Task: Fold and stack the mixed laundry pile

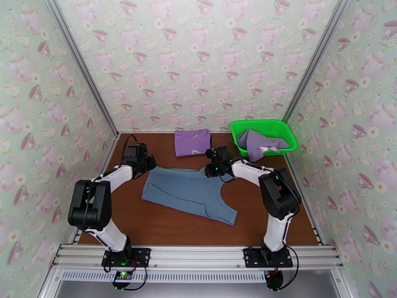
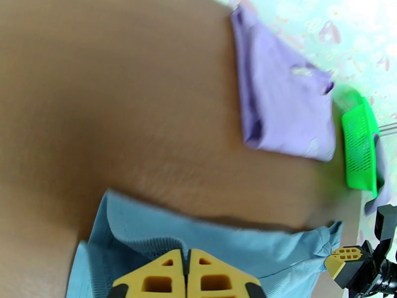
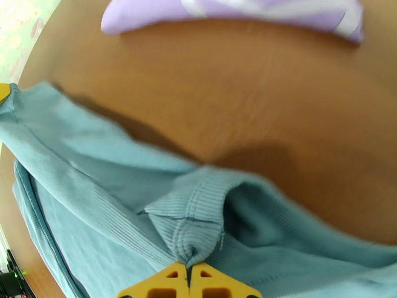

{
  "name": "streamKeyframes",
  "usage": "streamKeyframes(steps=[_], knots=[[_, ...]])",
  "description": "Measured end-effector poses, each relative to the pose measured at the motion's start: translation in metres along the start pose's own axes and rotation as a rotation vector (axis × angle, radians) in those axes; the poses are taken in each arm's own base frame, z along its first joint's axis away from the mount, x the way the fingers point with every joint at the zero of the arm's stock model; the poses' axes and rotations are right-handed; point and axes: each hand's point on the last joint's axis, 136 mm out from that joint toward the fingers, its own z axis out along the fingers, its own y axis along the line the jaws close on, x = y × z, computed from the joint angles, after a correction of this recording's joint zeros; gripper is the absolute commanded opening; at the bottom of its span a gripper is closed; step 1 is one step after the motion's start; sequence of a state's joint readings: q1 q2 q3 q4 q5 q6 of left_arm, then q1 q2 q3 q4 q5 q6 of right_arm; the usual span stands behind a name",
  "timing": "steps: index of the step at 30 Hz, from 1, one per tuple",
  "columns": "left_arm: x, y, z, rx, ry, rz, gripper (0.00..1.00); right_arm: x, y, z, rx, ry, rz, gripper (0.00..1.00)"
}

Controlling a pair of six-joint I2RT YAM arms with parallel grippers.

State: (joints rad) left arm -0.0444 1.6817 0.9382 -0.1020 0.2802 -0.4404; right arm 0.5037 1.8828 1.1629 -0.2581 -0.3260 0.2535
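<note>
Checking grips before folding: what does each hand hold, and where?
The blue-grey garment, by its far edge: left hand at the left corner, right hand pinching the ribbed hem.

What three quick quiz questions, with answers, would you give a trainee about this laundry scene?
1. True or false: the lavender-grey garment lies in the green basket.
2. Where is the purple shirt?
3. The right gripper pinches: A purple shirt, B blue-grey garment, C lavender-grey garment.
Key: 1 true; 2 folded on the table, left of the green basket; 3 B.
</note>
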Motion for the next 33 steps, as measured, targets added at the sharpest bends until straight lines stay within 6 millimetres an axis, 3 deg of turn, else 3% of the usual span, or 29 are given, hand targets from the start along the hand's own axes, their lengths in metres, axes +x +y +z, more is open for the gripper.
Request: streamKeyframes(steps=[1,3,5,7,9,13,14,19,21,24,28,33], knots=[[0.009,0.006,0.002,-0.012,0.016,-0.008,0.11,0.009,0.003,0.003,-0.004,0.012,0.004,0.13],[0.026,0.015,0.004,-0.032,0.046,-0.025,0.41,0.024,0.006,0.006,-0.004,0.030,0.015,0.26],[0.037,0.021,0.001,-0.046,0.059,-0.036,0.67,0.036,0.010,0.006,-0.004,0.041,0.030,0.32],[0.041,0.022,-0.005,-0.053,0.051,-0.041,0.74,0.039,0.011,0.001,0.007,0.033,0.035,0.32],[0.038,0.018,-0.013,-0.052,0.028,-0.035,0.75,0.034,0.011,-0.008,0.023,0.007,0.037,0.33],[0.022,0.007,-0.033,-0.054,-0.036,-0.010,0.69,0.014,0.015,-0.036,0.056,-0.073,0.023,0.30],[0.019,0.005,-0.037,-0.059,-0.047,-0.003,0.63,0.010,0.017,-0.041,0.062,-0.086,0.022,0.30],[0.006,-0.001,-0.049,-0.092,-0.085,0.030,0.13,-0.009,0.020,-0.052,0.073,-0.125,0.047,0.16],[0.007,-0.001,-0.050,-0.095,-0.083,0.029,0.03,-0.011,0.021,-0.048,0.068,-0.119,0.068,0.11],[0.012,-0.003,-0.046,-0.078,-0.059,0.030,0.00,-0.011,0.018,-0.031,0.064,-0.090,0.103,0.07],[0.028,-0.004,-0.025,-0.057,0.015,0.027,0.00,0.008,0.006,-0.005,0.080,-0.014,0.167,0.05],[0.049,0.010,-0.006,-0.105,0.081,-0.004,0.00,0.023,-0.003,0.006,0.107,0.039,0.207,0.04]])
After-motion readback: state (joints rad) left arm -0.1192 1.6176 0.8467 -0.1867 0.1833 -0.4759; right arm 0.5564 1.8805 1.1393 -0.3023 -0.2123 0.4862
